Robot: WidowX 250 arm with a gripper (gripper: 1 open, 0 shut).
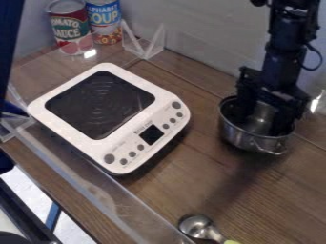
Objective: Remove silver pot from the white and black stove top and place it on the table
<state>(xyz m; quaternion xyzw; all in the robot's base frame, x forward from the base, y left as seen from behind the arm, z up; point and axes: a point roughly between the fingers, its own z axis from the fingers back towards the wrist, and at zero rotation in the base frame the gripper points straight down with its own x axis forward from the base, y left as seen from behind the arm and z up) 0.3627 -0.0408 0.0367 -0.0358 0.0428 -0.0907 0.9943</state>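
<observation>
The silver pot (257, 128) stands upright on the wooden table (192, 191), to the right of the white and black stove top (109, 112). Nothing sits on the stove's black plate. My gripper (273, 103) hangs straight down over the pot, open, with its dark fingers (245, 95) spread across the pot's mouth and reaching down inside it. Whether the fingers touch the rim I cannot tell.
Two cans (86, 23) stand at the back left corner beside a clear stand (143, 43). A small metal object (197, 229) lies near the front edge. A white wall runs behind the table.
</observation>
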